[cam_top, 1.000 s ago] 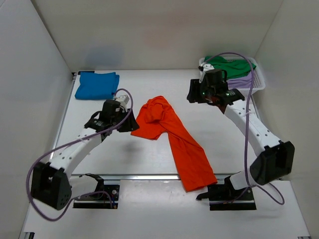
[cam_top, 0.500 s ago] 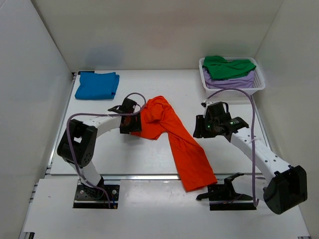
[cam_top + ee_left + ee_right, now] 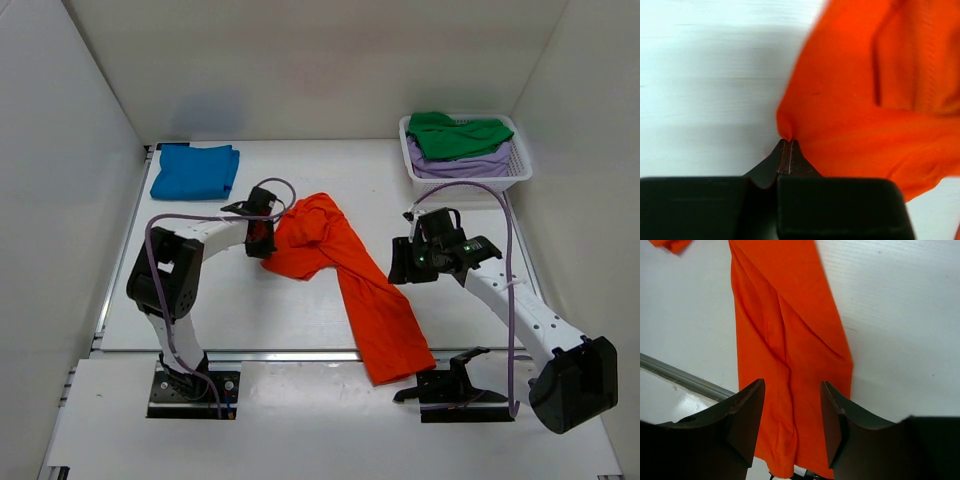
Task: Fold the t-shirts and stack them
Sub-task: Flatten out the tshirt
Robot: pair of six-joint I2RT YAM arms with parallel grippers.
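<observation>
The orange t-shirt [image 3: 362, 292] lies crumpled mid-table, its bunched top at the centre and a long tail running toward the near edge. My left gripper [image 3: 263, 236] sits at the bunch's left edge, shut, with a small lobe of orange cloth [image 3: 865, 100] pinched at its tips [image 3: 788, 145]. My right gripper [image 3: 405, 262] hovers by the tail's right side, open, with the orange cloth [image 3: 785, 315] below between its fingers [image 3: 792, 385], not gripped. A folded blue t-shirt [image 3: 195, 170] lies at the back left. Green [image 3: 455, 135] and lavender [image 3: 468, 166] t-shirts are in the basket.
The white lattice basket [image 3: 519, 166] stands at the back right corner. White walls close in the table on three sides. A metal rail [image 3: 685, 377] runs along the table's near edge, and the orange tail hangs over it.
My left gripper moved onto the shirt's left edge and shut on it. My right arm swung from the basket down to the orange tail, jaws still apart.
</observation>
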